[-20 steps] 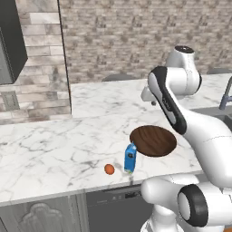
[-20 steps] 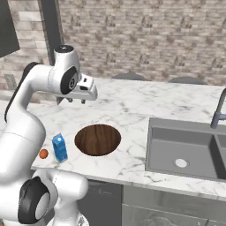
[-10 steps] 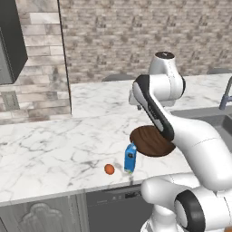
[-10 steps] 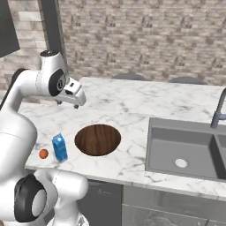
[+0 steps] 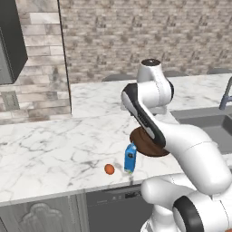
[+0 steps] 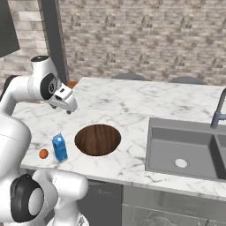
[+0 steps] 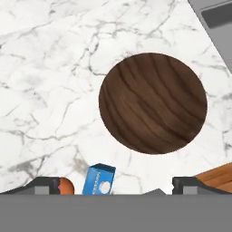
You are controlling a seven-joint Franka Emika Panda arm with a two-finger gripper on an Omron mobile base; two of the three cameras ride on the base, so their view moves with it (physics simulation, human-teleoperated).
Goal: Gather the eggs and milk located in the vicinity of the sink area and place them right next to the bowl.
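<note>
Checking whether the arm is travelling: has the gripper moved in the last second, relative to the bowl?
Yes. In the right base view the gripper has swung left, away from above the bowl, toward the counter's left end.

A white marble countertop with grey veining [image 5: 54,149] spans the middle of both base views, running from the left edge toward the right. Behind it, a brown and grey stone-brick wall [image 6: 145,39] fills the upper part of the frame. A dark cabinet [image 5: 11,41] hangs at the upper left of the left base view, and grey cabinet fronts [image 5: 41,215] line the bottom left.
</note>
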